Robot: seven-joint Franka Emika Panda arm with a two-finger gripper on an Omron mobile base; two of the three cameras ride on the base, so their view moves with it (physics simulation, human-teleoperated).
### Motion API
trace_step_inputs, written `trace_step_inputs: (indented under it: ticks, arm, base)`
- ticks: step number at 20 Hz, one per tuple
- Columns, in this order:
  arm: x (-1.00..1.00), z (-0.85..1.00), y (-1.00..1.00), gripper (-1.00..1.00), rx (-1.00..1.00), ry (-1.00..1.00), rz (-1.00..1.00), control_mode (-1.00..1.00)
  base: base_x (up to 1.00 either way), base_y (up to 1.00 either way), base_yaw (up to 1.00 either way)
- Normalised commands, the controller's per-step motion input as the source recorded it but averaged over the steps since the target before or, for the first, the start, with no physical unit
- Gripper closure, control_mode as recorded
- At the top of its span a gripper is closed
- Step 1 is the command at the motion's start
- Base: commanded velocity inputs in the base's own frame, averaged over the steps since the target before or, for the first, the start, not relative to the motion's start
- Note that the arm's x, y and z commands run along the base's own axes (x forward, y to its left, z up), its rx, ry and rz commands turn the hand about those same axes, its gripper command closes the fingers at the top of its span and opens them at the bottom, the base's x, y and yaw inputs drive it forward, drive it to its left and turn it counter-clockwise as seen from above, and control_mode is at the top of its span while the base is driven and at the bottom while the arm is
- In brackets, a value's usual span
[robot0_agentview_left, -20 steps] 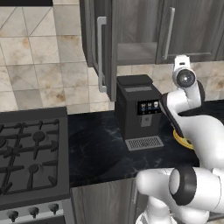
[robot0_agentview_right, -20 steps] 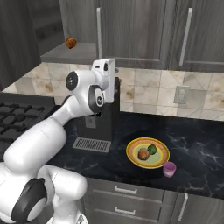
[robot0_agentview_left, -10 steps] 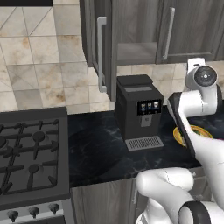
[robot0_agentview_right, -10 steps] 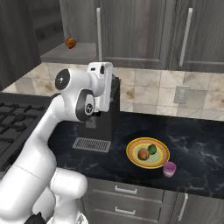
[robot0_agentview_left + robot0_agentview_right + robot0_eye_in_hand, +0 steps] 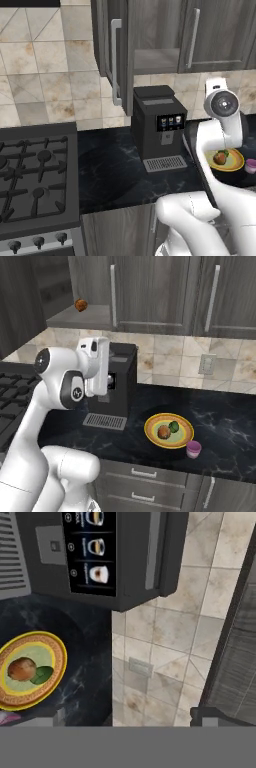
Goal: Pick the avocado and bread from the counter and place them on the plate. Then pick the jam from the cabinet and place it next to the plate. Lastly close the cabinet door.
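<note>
— Black marbled stone counter (image 5: 225,421) runs under dark grey wood-grain wall cabinets (image 5: 150,291); what stands on it?

— Largest, a black coffee machine (image 5: 159,127). Right of it, the round yellow plate with an orange-brown rim (image 5: 169,430) carries the orange-brown bread lump (image 5: 163,432) and the glossy green avocado (image 5: 174,426), touching. The small pink-purple jam jar (image 5: 193,449) sits just beside the plate.

— And the cabinet door (image 5: 115,55)?

— Swung open.

— The two-finger gripper (image 5: 130,718)?

— Jaws wide apart, holding nothing.

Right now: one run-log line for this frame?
food: green avocado and orange-brown bread on yellow plate | pink jam jar beside plate | gripper open, empty | cabinet door open
</note>
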Motion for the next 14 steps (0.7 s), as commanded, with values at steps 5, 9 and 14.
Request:
trace_step_inputs:
  ticks: [5,9,14]
  arm:
    - [-0.45,-0.22,0.30,-1.00,-0.01,-0.01,0.01,-1.00]
    - [-0.35,-0.28,0.23,-1.00,-0.06,0.05,0.03,-1.00]
    - [-0.41,-0.17,0.43,-1.00,-0.01,0.00,0.00,-1.00]
  base:
    - [0.00,0.00,0.00]
    - [0.00,0.00,0.00]
    - [0.00,0.00,0.00]
